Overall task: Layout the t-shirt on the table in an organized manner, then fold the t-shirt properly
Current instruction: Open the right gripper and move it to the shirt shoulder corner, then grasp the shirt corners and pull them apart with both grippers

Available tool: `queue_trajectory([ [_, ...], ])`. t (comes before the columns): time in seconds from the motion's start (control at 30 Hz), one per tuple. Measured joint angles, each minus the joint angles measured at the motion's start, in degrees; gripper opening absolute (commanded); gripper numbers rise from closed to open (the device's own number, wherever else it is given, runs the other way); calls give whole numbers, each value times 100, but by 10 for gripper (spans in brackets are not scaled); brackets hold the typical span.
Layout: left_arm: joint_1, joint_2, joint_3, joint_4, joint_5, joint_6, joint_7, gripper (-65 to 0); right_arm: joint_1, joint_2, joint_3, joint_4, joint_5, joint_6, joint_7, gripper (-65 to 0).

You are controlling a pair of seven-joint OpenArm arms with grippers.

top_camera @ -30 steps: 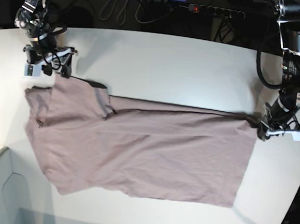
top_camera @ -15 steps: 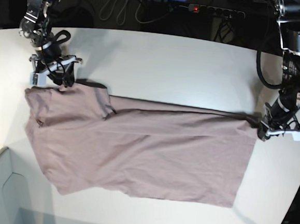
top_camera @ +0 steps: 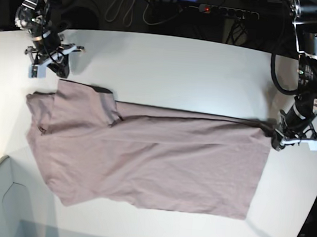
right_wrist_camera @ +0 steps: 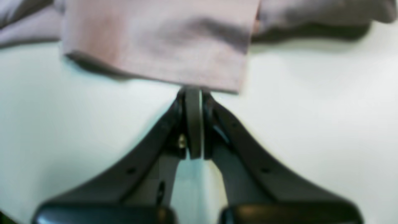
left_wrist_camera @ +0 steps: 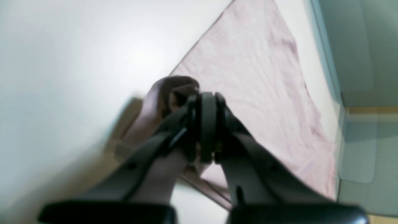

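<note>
T-shirt (top_camera: 144, 156) lies spread across the middle of the white counter (top_camera: 168, 70), collar end toward the frame's left. At right, the left hand (top_camera: 282, 138) is clenched on its hem corner. At upper left, the right hand (top_camera: 51, 66) is closed, empty, just beside the sleeve edge.

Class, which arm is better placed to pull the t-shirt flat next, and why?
Probably left. The left gripper is shut on the t-shirt corner; the right gripper is shut empty, just off the sleeve.
</note>
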Motion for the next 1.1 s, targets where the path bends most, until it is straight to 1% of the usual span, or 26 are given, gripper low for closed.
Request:
queue_trajectory([
  [0.07,2,0,0,2,2,2,0,-645,-125,-116,15,343,-9,2,-26,-650],
  [0.17,2,-2,-2,0,9,2,-2,-645,-96,-192,-11,621,37,0,22,-650],
  [0.23,2,-4,-13,0,9,2,-2,-645,-48,-260,177,623,48,0,39,-650],
  [0.33,17,-4,-20,0,2,0,-9,-645,59,-258,367,393,7,-2,-35,-650],
  [0.37,35,-2,-22,0,2,-2,-9,-645,142,-245,367,278,-11,-2,-52,-636],
  [0.4,50,-2,-22,0,0,0,0,-645,223,-236,365,186,-22,-2,-63,-603],
  [0.47,74,-2,-22,0,7,4,-2,-645,407,-190,334,96,-269,2,-153,-512],
  [0.57,76,-2,-22,0,2,0,-4,-645,662,-160,352,-70,-778,-2,-577,-385],
  [0.63,74,2,-22,-2,0,0,0,-645,761,-164,348,-219,-966,2,-595,-337],
  [0.67,72,4,-22,-2,-2,-2,-2,-645,815,-164,343,-291,-1025,0,-614,-329],
  [0.83,79,0,-22,-2,4,0,-4,-645,1198,-162,350,-682,-1202,0,-562,-330],
  [0.93,74,0,-22,-2,2,0,-4,-645,1266,-162,348,-793,-1268,-4,-466,-335],
  [1.0,76,0,-22,-2,4,0,-4,-645,1239,-162,343,-804,-1259,-7,-415,-384],
  [1.03,79,0,-22,-2,7,0,-4,-645,1233,-160,337,-807,-1257,-11,-417,-428],
  [1.1,79,0,-22,-4,7,0,-4,-645,1217,-157,334,-807,-1257,-11,-428,-544],
])
